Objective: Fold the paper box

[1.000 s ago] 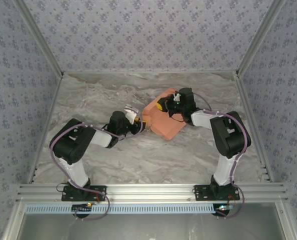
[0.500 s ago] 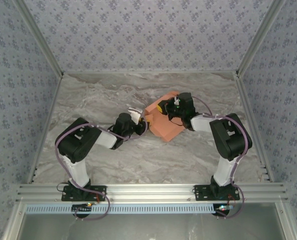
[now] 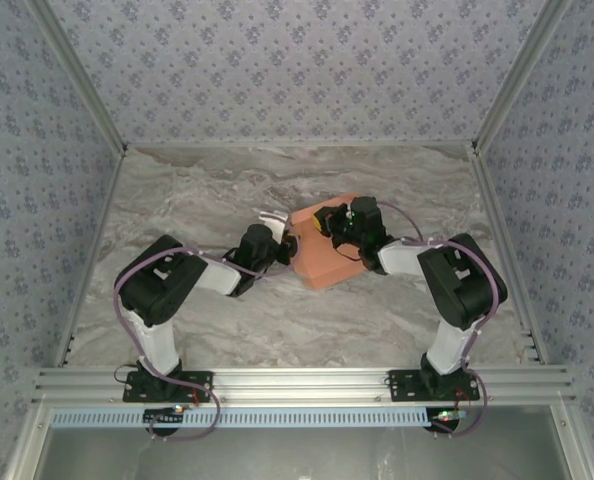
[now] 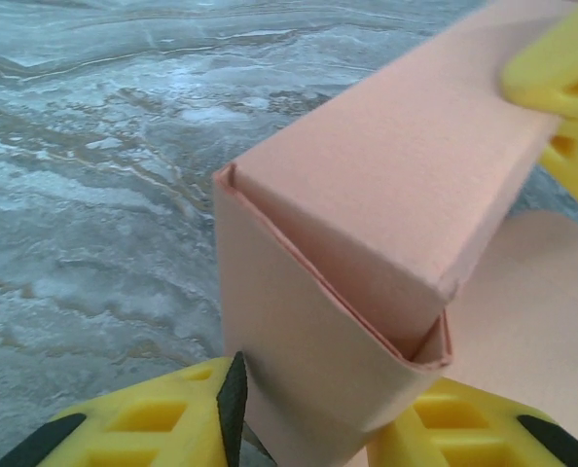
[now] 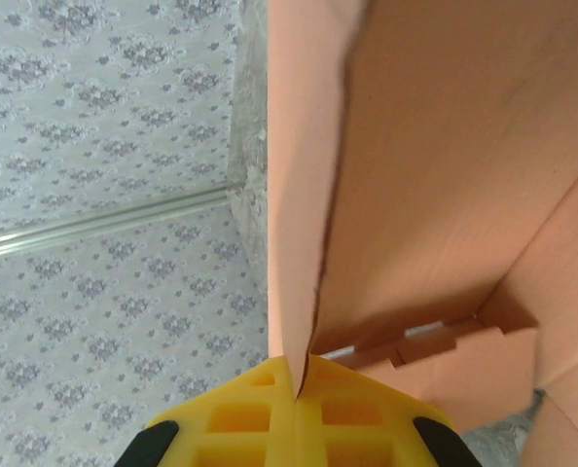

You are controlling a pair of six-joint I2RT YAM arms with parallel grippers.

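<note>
Two grippers, one box: your left gripper is closing on a raised wall, right gripper clamps another; folding underway.

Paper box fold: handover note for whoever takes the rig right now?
Left gripper: closing on a raised wall of the paper box, at its left end.
Right gripper: shut, pinching a thin panel edge on the far side.
Box: middle of the table, between both arms.
Done: one corner folded up, walls standing.
Left: box not closed; stepped tabs visible inside, locking unclear; remaining flaps to fold.
</note>
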